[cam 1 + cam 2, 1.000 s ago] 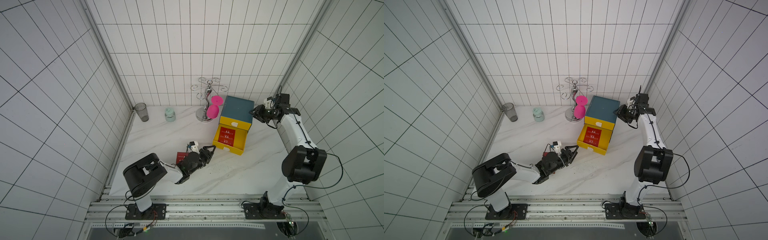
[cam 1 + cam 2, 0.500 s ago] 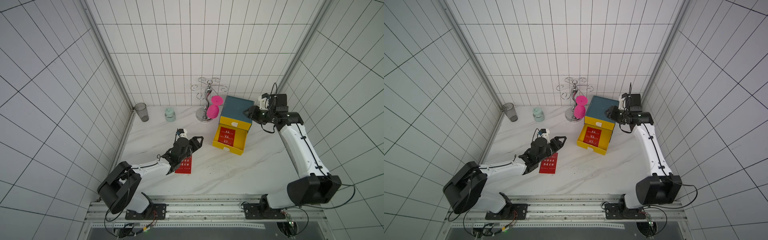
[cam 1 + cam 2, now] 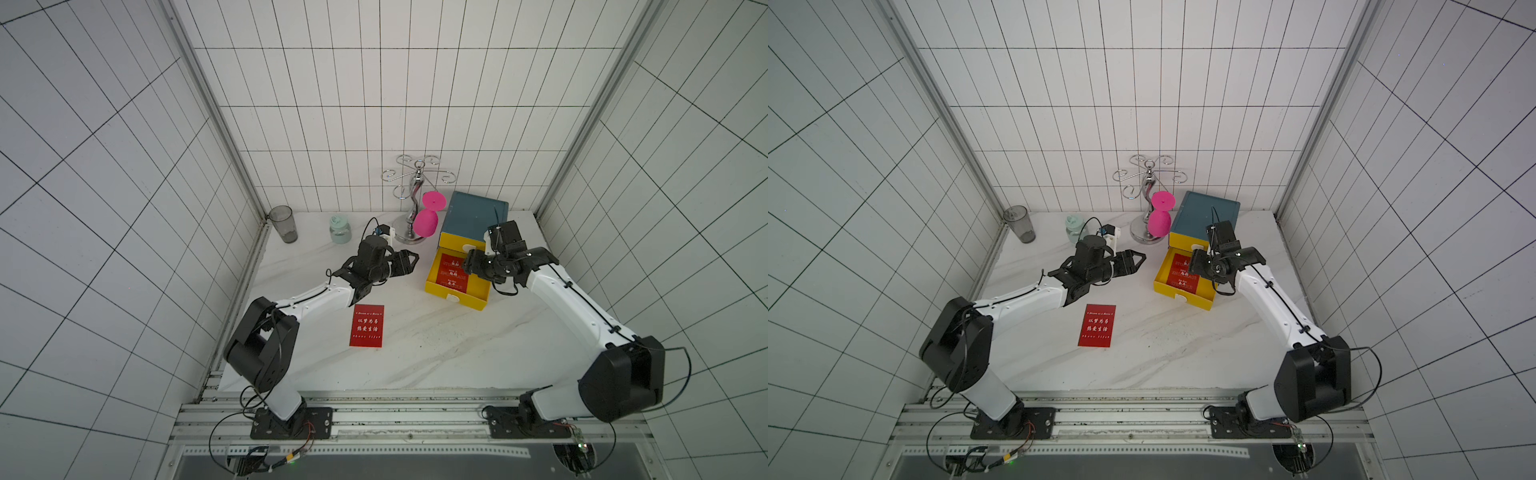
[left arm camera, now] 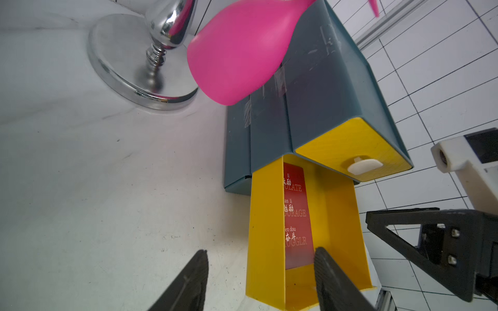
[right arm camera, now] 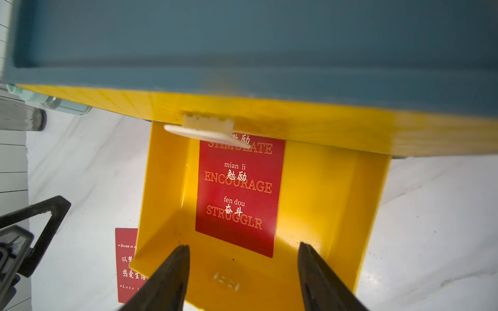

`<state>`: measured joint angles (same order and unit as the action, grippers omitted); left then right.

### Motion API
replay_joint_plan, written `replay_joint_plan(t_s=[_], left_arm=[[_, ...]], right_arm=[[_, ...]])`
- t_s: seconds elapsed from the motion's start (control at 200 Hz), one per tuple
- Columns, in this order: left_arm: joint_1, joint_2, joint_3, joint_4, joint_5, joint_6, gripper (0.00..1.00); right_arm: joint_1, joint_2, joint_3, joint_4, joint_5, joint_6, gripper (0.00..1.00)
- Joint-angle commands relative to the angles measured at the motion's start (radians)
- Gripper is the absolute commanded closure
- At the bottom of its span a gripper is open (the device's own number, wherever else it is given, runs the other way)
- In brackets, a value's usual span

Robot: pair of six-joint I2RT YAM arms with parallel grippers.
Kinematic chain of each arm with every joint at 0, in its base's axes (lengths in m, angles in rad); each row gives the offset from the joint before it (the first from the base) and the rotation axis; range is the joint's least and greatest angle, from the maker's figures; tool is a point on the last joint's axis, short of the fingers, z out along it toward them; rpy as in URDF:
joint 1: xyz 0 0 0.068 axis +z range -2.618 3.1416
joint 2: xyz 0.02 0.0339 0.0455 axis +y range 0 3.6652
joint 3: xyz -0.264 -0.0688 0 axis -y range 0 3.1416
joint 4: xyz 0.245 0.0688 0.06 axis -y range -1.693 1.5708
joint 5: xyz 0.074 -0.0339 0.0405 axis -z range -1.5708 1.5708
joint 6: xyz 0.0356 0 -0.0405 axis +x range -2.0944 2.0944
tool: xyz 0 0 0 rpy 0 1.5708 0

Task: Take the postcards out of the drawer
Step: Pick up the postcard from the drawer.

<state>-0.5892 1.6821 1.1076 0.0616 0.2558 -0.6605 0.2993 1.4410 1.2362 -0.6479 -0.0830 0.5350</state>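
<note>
Red, thin, probably slick, the drawer postcard (image 5: 238,194) lies flat under the open, empty right claw (image 5: 242,246), a second postcard (image 3: 366,331) on the desk (image 3: 436,353), left claw (image 4: 260,251) equally open: pinch an edge.

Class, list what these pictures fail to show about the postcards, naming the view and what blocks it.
Right wrist view: the drawer card hides any cards beneath it.
Same view: the white knob partly hides its top line.
Same view: the drawer wall cuts off the table card.
Top views: its fine print is too small.
</note>
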Motion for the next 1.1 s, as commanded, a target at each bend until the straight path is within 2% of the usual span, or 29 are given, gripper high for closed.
replay_joint_plan(t_s=[0.0, 0.15, 0.445, 0.715, 1.099], left_arm=[[0.000, 0.030, 0.029, -0.031, 0.070, 0.051, 0.39], [0.000, 0.055, 0.058, -0.045, 0.105, 0.067, 0.38], [0.002, 0.113, 0.142, -0.087, 0.146, 0.091, 0.38], [0.002, 0.158, 0.206, -0.119, 0.177, 0.096, 0.38], [0.013, 0.168, 0.218, -0.126, 0.165, 0.104, 0.38]], right_arm=[[0.026, 0.024, -0.033, 0.063, 0.064, 0.047, 0.29], [0.046, 0.048, -0.048, 0.089, 0.105, 0.076, 0.22], [0.081, 0.081, -0.105, 0.162, 0.176, 0.141, 0.17], [0.090, 0.084, -0.158, 0.215, 0.175, 0.181, 0.16], [0.115, -0.023, -0.172, 0.239, 0.237, 0.165, 0.16]])
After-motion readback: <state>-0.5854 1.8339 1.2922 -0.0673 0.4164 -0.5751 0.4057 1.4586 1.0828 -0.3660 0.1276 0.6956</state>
